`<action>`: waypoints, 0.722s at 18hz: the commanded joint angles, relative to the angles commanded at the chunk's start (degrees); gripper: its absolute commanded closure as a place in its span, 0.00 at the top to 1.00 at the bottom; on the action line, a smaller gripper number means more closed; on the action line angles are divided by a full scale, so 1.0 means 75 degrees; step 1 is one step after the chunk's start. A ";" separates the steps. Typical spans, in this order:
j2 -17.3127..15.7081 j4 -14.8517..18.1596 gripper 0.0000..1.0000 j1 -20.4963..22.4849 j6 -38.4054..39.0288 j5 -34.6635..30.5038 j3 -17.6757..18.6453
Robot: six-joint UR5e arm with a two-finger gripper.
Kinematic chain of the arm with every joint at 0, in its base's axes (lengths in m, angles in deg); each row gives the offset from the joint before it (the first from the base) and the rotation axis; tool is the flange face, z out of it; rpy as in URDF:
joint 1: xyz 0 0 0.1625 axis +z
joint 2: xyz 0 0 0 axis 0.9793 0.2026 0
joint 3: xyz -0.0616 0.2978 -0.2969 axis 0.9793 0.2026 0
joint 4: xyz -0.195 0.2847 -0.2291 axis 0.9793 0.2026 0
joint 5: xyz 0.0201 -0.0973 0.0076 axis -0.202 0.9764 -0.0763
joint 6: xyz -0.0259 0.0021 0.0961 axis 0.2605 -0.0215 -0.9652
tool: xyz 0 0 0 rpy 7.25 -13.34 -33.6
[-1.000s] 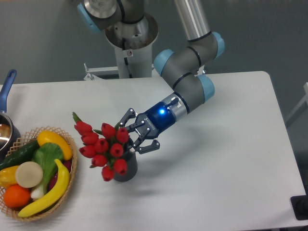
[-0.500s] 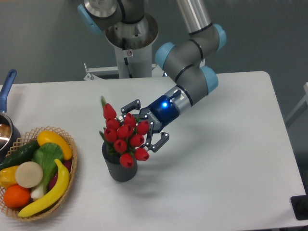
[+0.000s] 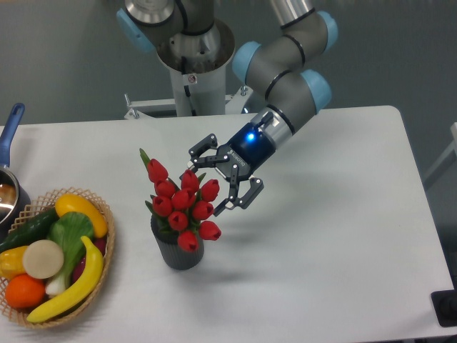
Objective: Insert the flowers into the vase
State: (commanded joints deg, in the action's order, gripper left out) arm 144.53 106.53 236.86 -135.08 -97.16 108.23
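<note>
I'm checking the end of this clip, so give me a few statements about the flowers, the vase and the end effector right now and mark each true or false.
1. The flowers stand in the vase. True.
2. The end effector is shut on the flowers. False: it is open, up and to the right of the buds, gripping nothing.
3. The vase lies tipped over on the table. False: it stands upright.
4. A wicker basket of fruit and vegetables sits left of the vase. True.
5. The vase stands inside the basket. False: it stands on the table, apart from the basket.
</note>
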 joint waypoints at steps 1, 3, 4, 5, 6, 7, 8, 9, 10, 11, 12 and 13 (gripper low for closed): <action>-0.0117 0.0000 1.00 0.0164 0.0012 -0.0363 -0.0047; -0.0259 0.0012 1.00 0.0457 0.0058 -0.1055 -0.0222; -0.0294 0.0000 1.00 0.0632 0.0070 -0.1371 -0.0328; -0.0306 0.0012 1.00 0.0831 0.0082 -0.1618 -0.0445; -0.0306 0.0012 1.00 0.1042 0.0094 -0.1806 -0.0585; -0.0306 0.0012 1.00 0.1276 0.0082 -0.1924 -0.0737; -0.0295 0.0012 1.00 0.1534 0.0082 -0.2041 -0.0924; -0.0271 0.0023 1.00 0.1722 0.0082 -0.2205 -0.1135; -0.0271 0.0035 1.00 0.1886 0.0082 -0.2496 -0.1323; -0.0259 0.0047 1.00 0.2074 0.0082 -0.2859 -0.1452; -0.0259 0.0058 1.00 0.2203 0.0082 -0.3234 -0.1523; -0.0236 0.0047 1.00 0.2355 0.0024 -0.3574 -0.1628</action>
State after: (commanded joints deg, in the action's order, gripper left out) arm 142.76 106.88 254.52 -134.90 -123.97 96.02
